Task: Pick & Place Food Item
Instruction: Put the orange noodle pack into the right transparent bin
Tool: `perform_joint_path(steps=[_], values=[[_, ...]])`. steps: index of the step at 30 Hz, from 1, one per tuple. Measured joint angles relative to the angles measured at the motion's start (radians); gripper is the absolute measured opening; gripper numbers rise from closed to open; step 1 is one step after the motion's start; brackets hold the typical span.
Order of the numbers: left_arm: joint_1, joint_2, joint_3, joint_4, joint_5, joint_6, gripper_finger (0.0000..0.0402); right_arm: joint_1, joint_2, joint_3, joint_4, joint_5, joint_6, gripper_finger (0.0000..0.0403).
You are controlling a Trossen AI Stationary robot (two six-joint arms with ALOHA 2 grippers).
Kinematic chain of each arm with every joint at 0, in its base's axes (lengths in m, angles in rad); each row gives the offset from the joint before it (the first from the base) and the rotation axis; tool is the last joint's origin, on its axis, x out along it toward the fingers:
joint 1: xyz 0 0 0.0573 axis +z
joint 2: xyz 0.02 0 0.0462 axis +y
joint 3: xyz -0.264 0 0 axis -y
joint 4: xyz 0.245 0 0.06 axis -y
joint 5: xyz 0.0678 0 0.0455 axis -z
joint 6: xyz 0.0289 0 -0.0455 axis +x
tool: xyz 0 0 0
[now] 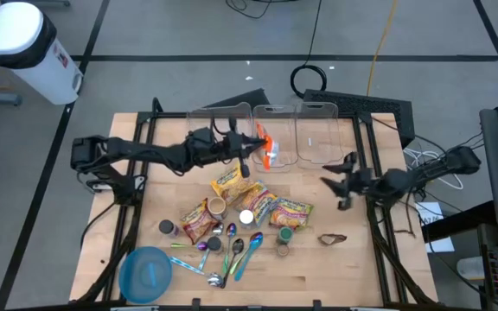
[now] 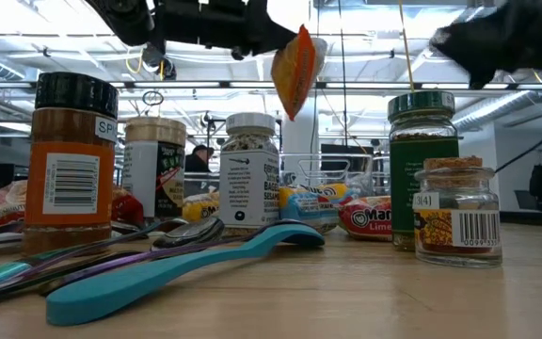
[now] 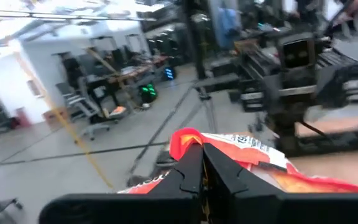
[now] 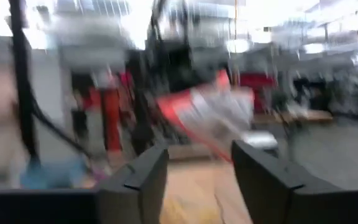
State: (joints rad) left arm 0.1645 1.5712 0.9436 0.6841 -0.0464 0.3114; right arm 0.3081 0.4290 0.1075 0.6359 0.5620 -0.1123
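Packet (image 1: 269,149) hangs above the counter (image 1: 361,268), at twelve o'clock from the pile; our left gripper (image 1: 258,147) fingers clamp its top edge. Light, crinkly, slippery. Right gripper (image 1: 342,177) fingers stand apart.

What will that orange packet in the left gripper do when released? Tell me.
Probably floppy: the orange packet hangs limp from the left gripper. Likely light, since a pinch at one edge carries it. It would likely drop flat rather than roll.

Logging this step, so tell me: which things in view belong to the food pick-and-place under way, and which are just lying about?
In the job:
- orange food packet, held by the left tool
- clear bins
- right tool, open

Lying about:
- spice jars
- spoons
- blue bowl
- noodle packets
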Motion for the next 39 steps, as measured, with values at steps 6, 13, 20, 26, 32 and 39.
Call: perform_joint_path(steps=[6,13,20,26,32,39], values=[[-0.018,0.03,0.0,0.005,0.027,0.037,0.0011,-0.143,0.361,0.217,0.013,0.038,-0.068,0.0277],[-0.014,0.029,0.0,0.004,0.019,0.046,0.0011,-0.332,0.627,0.494,-0.101,-0.269,-0.029,0.029],[-0.014,0.029,0.0,-0.031,-0.008,0.049,0.0009,-0.415,0.776,0.55,-0.1,-0.331,0.022,0.0273],[-0.014,0.029,0.0,-0.047,-0.01,0.02,0.0005,-0.416,0.784,0.55,-0.076,-0.335,0.022,0.0224],[-0.015,0.029,0.0,-0.044,-0.01,-0.006,0.0023,-0.393,0.772,0.55,-0.088,-0.332,0.022,0.0122],[-0.016,0.029,0.0,-0.046,-0.008,-0.056,0.0018,-0.384,0.772,0.55,-0.093,-0.332,-0.016,0.0012]])
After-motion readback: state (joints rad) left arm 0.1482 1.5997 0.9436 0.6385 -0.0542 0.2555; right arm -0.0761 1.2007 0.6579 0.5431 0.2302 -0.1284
